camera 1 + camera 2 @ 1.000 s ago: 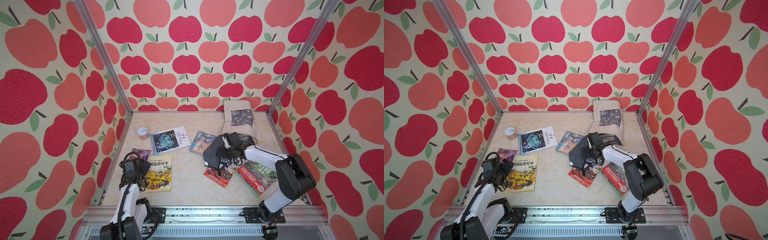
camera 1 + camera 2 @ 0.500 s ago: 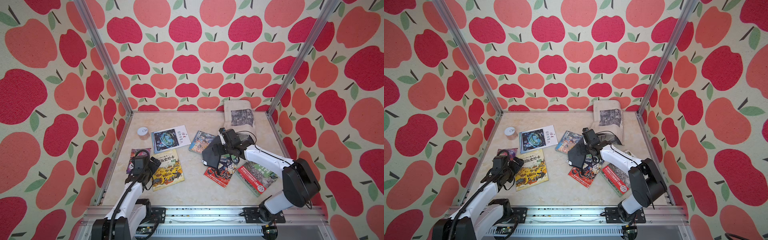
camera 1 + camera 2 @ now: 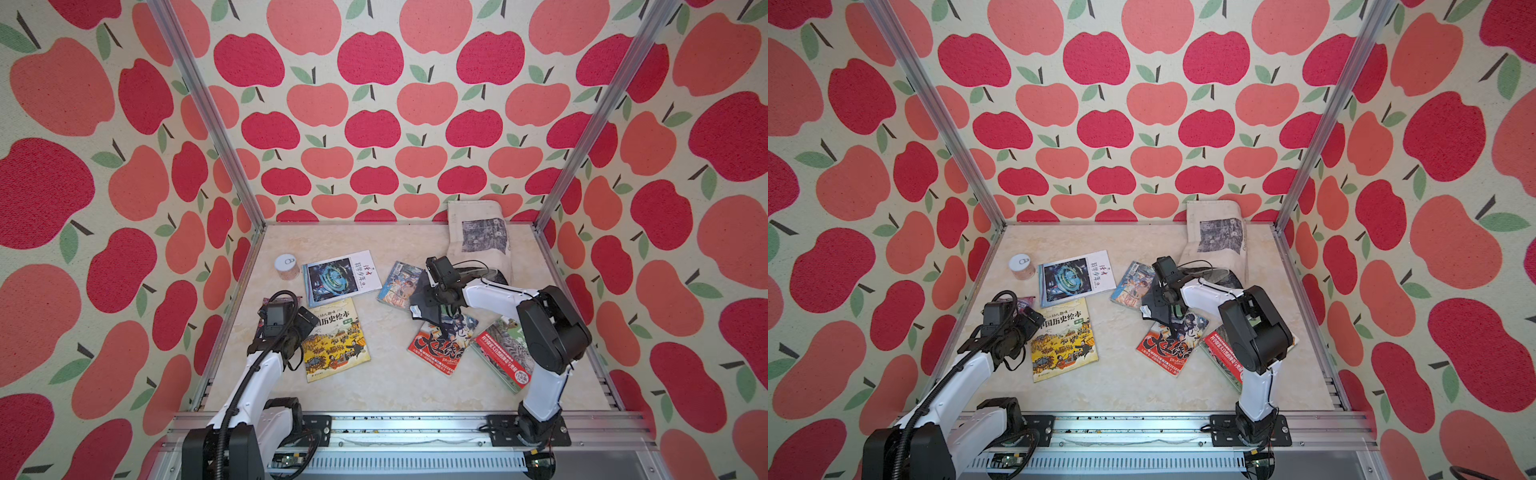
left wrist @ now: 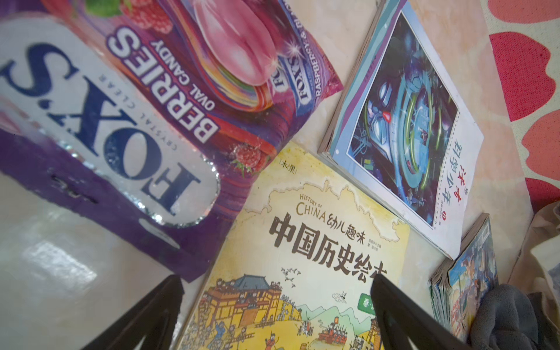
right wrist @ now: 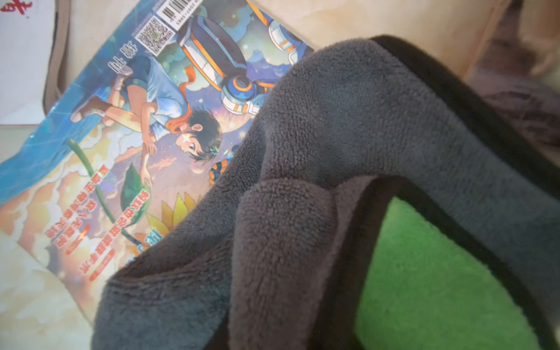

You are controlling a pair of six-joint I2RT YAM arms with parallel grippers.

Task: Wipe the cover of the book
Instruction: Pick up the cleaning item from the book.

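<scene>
- Layout of the tabletop [image 3: 374, 395], in both top views: several books lie flat, with a small can [image 3: 286, 266] at the far left.
- Grip on the right: the right gripper [image 3: 433, 300], right of centre, is closed on a grey cloth [image 3: 419, 296]. The cloth bunches beneath it, between a blue book [image 3: 398, 282] on the far side and a red book [image 3: 442, 345] on the near side, reaching both.
- Detail from the right wrist view only: the cloth has a black hem framing a green area and overlaps one corner of the blue book's cover. The fingers are hidden by the pile.
- Grip on the left: the left gripper [image 4: 275, 280] stands wide with nothing between its fingers, over the far left part of a yellow book [image 3: 334, 338]. Contact cannot be told.
- Detail from the left wrist view only: a purple candy bag [image 4: 145, 100] meets the yellow book's far left corner. In the top views the arm hides nearly all of it.
- Remaining items: a white magazine [image 3: 340, 276] lies just beyond the yellow book, and a red-bordered book [image 3: 503, 353] lies partly under the right arm.
</scene>
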